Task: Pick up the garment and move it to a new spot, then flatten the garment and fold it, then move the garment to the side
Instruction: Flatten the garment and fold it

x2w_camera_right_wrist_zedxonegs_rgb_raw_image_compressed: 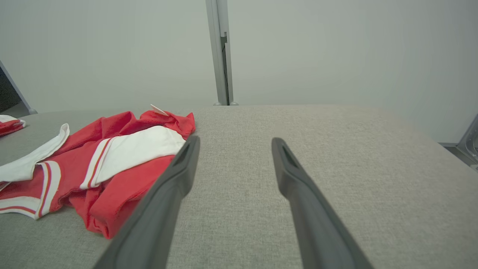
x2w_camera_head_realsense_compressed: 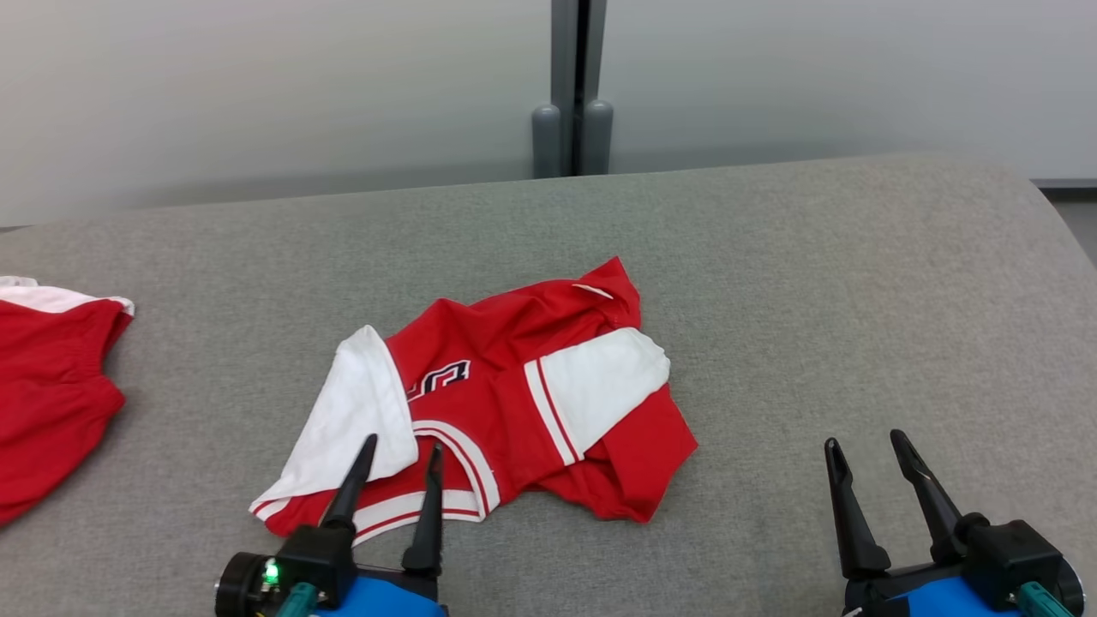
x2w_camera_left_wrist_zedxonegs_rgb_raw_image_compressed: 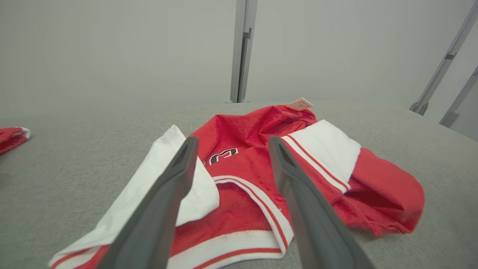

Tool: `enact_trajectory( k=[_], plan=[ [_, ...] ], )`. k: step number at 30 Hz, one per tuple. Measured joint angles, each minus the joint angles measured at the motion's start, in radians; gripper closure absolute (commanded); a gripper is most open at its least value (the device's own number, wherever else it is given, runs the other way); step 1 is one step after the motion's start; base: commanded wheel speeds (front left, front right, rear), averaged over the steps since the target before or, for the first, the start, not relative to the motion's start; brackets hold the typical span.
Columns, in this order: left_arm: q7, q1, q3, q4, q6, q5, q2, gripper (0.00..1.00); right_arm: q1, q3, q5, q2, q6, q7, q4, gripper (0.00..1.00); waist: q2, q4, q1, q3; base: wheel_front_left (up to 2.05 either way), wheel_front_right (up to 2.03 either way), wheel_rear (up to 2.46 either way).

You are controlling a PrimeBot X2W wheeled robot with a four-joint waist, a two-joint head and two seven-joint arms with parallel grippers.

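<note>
The left fingers (x2w_camera_head_realsense_compressed: 353,484) are standing wide apart, with nothing between them. They are pointing over the near edge of the garment (x2w_camera_head_realsense_compressed: 497,403), right by its white sleeve and its striped hem. I cannot tell if they are touching the cloth. The right fingers (x2w_camera_head_realsense_compressed: 844,506) are spread wide too and are holding nothing. They are hanging over a bare part of the worktop (x2w_camera_head_realsense_compressed: 814,283), well to the right of the garment.

The garment is a red top with white sleeves and white stripes. It is lying crumpled near the middle of the grey worktop, close to the left fingers. A white sleeve is lying over the red cloth on each side, and some dark and white letters are peeking out between them. A small tag (x2w_camera_left_wrist_zedxonegs_rgb_raw_image_compressed: 300,104) is sticking up at its far edge.

Another red and white piece of clothing (x2w_camera_head_realsense_compressed: 51,386) is lying at the left edge of the worktop, well apart from the garment. A grey post (x2w_camera_head_realsense_compressed: 572,86) is standing behind the worktop.
</note>
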Motion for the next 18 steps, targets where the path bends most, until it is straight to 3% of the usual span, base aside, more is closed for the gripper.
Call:
enact_trajectory(
  k=[18],
  plan=[
    [0.0,-0.089,-0.112,0.304,-0.025,0.009,-0.001,0.0,-0.033,0.004,0.006,0.0,0.0,-0.009,0.016,0.0,0.0001,-0.076,0.0001,0.067,0.0,0.0,0.0]
  ],
)
